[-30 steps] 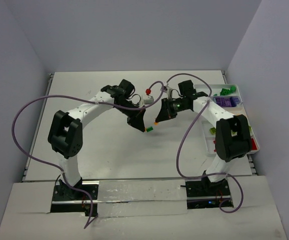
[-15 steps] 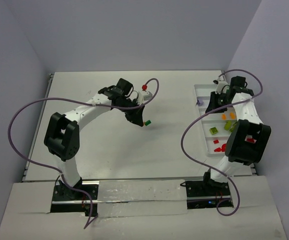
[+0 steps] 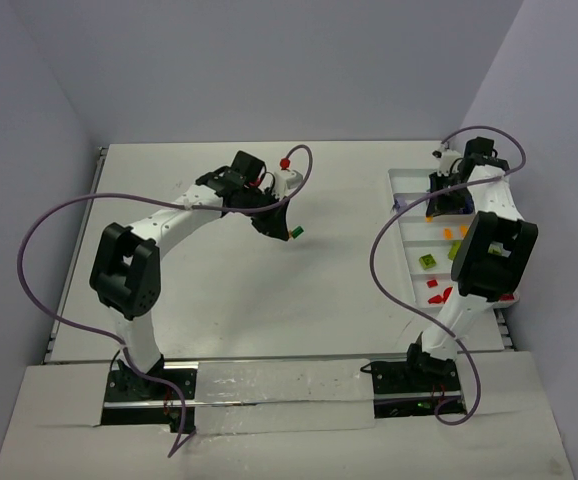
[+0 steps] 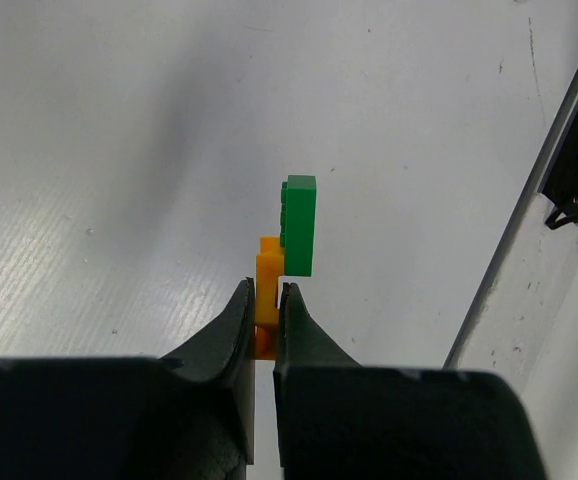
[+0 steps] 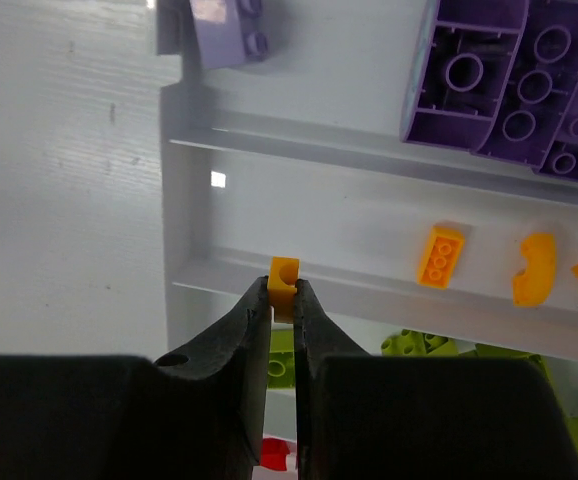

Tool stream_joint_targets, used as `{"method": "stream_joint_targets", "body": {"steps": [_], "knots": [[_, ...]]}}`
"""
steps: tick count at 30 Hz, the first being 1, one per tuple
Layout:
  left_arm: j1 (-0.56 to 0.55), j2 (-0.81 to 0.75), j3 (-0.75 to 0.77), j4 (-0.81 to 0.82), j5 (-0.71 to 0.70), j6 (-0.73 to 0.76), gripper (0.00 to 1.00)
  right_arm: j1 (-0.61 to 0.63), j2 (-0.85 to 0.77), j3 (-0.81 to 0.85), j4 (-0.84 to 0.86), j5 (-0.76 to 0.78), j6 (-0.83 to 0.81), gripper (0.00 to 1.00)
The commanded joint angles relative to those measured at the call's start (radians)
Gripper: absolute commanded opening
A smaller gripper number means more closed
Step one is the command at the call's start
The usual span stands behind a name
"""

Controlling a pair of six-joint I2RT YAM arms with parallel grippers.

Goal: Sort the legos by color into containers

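Legos (image 5: 509, 80) mostly lie sorted by colour in the white tray (image 3: 409, 182) at the tabletop's (image 3: 219, 300) 3 o'clock. Right jaws are closed on a small orange brick (image 5: 284, 283) over a tray divider. Left jaws, approx. mid-tabletop, pinch an orange piece (image 4: 267, 272) w/ a green brick (image 4: 299, 225) stuck on at its 1 o'clock.

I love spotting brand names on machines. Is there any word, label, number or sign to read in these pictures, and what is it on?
None can be read.
The table, tray, left arm and right arm show no lettering.
The lilac brick has studs too blurred to show any mark.
The orange-green stack in the left claw and the orange brick in the right claw look plain.
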State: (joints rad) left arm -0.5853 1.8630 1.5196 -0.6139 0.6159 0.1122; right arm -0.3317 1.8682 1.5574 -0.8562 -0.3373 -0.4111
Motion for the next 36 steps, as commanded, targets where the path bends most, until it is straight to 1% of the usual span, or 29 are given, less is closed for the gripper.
{"method": "stream_joint_targets", "body": {"steps": [1,3,5,6,7,9,10,11,12,13,16,19,20,21,23,26,27,28,29,30,31,32,34,36], "knots": [[0.017,0.014,0.053,0.051,0.016,-0.014,0.00,-0.006,0.049,0.048,-0.001,0.084,-0.004,0.00],[0.019,0.020,0.058,0.051,0.022,-0.016,0.00,-0.004,0.063,0.049,0.001,0.107,-0.009,0.00],[0.021,0.027,0.065,0.049,0.024,-0.013,0.00,-0.004,0.087,0.046,0.008,0.151,-0.015,0.04],[0.023,0.030,0.067,0.049,0.024,-0.011,0.00,-0.004,0.094,0.045,0.012,0.162,-0.018,0.09],[0.024,0.030,0.066,0.048,0.024,-0.008,0.00,-0.004,0.100,0.043,0.019,0.175,-0.018,0.18],[0.025,0.033,0.065,0.046,0.030,-0.003,0.00,-0.006,0.101,0.035,0.033,0.190,-0.012,0.36],[0.024,0.035,0.062,0.046,0.033,-0.002,0.00,-0.006,0.100,0.032,0.039,0.195,-0.010,0.49],[0.025,0.036,0.060,0.046,0.033,0.000,0.00,-0.006,0.100,0.029,0.046,0.199,-0.005,0.49],[0.025,0.039,0.062,0.040,0.037,0.003,0.00,-0.004,0.100,0.035,0.049,0.201,0.000,0.56],[0.025,0.042,0.063,0.037,0.044,0.004,0.00,-0.006,0.100,0.038,0.048,0.199,0.002,0.57],[0.029,0.045,0.062,0.028,0.064,0.010,0.00,-0.002,0.084,0.069,0.017,0.177,0.012,0.60],[0.030,0.025,0.034,0.052,0.046,0.004,0.00,0.016,0.042,0.136,-0.073,0.055,0.038,0.60],[0.029,0.018,0.023,0.071,0.037,0.003,0.00,0.028,0.026,0.152,-0.099,-0.053,0.063,0.60],[0.028,0.012,0.013,0.078,0.029,0.003,0.00,0.043,0.013,0.167,-0.125,-0.096,0.087,0.60],[0.019,-0.004,-0.010,0.099,0.004,0.034,0.00,0.108,-0.022,0.162,-0.166,-0.341,0.138,0.60],[-0.007,-0.036,-0.058,0.124,-0.041,0.088,0.00,0.233,-0.089,0.057,-0.106,-0.556,0.196,0.60],[-0.007,-0.037,-0.058,0.124,-0.032,0.090,0.00,0.237,-0.105,0.053,-0.104,-0.561,0.196,0.60],[-0.010,-0.047,-0.062,0.116,0.026,0.112,0.00,0.294,-0.129,0.000,-0.065,-0.646,0.198,0.60],[-0.010,-0.050,-0.060,0.103,0.061,0.118,0.00,0.322,-0.136,-0.025,-0.048,-0.715,0.193,0.60],[-0.008,-0.048,-0.045,0.071,0.104,0.123,0.00,0.372,-0.139,-0.058,-0.021,-0.748,0.184,0.59],[-0.008,-0.047,-0.034,0.044,0.179,0.133,0.00,0.388,-0.137,-0.075,-0.003,-0.799,0.185,0.57],[-0.008,-0.047,-0.033,0.040,0.188,0.135,0.00,0.403,-0.136,-0.077,-0.001,-0.805,0.186,0.57],[-0.008,-0.052,-0.032,0.022,0.335,0.136,0.00,0.442,-0.110,-0.080,-0.001,-0.892,0.170,0.54],[-0.008,-0.056,-0.033,0.017,0.421,0.130,0.00,0.478,-0.097,-0.076,-0.003,-0.920,0.156,0.53]]}}
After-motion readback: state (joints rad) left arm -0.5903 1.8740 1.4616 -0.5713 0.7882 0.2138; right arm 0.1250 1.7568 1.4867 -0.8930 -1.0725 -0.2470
